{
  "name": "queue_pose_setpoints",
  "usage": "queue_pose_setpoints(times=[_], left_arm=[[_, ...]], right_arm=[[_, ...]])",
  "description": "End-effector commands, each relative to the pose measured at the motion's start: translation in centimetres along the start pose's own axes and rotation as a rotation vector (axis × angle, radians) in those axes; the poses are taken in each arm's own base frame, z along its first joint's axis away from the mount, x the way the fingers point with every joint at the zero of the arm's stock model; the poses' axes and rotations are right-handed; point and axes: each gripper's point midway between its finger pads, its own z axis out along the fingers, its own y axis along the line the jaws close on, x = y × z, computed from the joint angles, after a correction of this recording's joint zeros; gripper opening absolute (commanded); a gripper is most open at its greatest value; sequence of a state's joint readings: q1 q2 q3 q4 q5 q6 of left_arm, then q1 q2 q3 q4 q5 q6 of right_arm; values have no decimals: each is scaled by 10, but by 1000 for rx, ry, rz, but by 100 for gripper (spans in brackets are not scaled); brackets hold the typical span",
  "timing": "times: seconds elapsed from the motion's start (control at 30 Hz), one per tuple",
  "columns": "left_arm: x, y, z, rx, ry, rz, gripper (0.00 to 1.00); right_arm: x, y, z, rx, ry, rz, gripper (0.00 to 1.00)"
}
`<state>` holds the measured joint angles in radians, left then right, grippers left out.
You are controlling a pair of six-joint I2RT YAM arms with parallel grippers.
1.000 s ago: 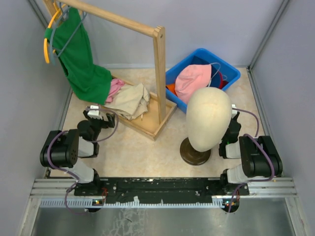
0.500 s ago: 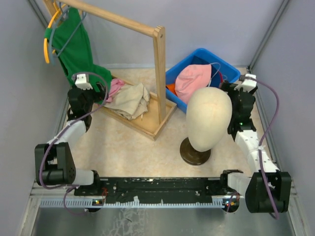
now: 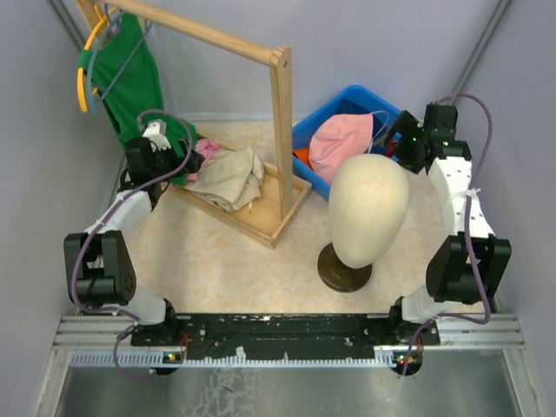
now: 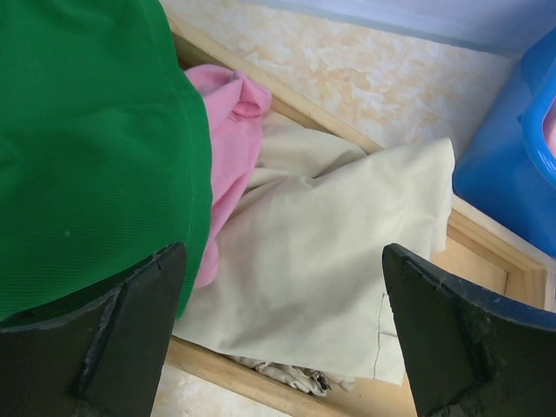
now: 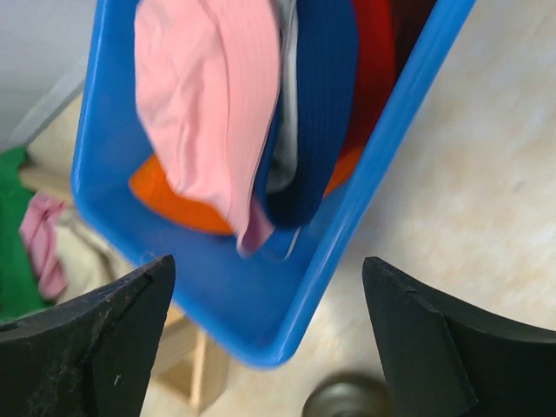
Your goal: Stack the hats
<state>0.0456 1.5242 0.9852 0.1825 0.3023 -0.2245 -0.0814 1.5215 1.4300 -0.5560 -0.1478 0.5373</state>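
We had our right claw (image 5: 268, 265) spread wide and gripping nothing, over the blue bin (image 5: 373, 191). Ahead of its fingers, inside the bin, the pink bucket hat (image 5: 208, 95) lay on the navy hat (image 5: 317, 113), with the orange hat (image 5: 174, 204) beneath and the red hat (image 5: 373, 61) beyond. Our left claw (image 4: 285, 252) was likewise spread and empty above the beige cloth (image 4: 330, 252), with the green garment (image 4: 87, 148) at its left finger.

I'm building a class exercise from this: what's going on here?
The right arm hangs over the blue bin, jaws open, above the pink hat, navy hat and orange hat piled inside. The left arm hangs, jaws open, over a beige cloth by the green garment. Nothing is held.
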Motion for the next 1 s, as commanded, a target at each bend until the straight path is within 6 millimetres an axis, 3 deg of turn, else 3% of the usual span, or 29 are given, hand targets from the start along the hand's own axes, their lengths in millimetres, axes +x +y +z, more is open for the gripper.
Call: queue_pose_setpoints(times=[0.0,0.13,0.3,0.6,0.83,0.9,0.97], left_arm=[[-14,-13,-10,36,-8,16,99],[-15,-14,-12,38,-6,18,99],[-13,-17,-12,51,0,8,99],[-8,-16,-11,54,10,6,99],[-6,-13,-8,47,20,14,99],[-5,-12,-6,48,21,10,99],[-4,-13,-5,50,22,7,99]], right_arm=[[53,23,-30,-84,272,221,88],[88,13,-30,-83,350,280,88],[115,4,-20,-79,392,298,86],[127,35,5,-119,391,279,86],[139,24,33,-42,409,276,86],[142,18,38,-17,411,266,79],[138,13,40,14,385,247,59]])
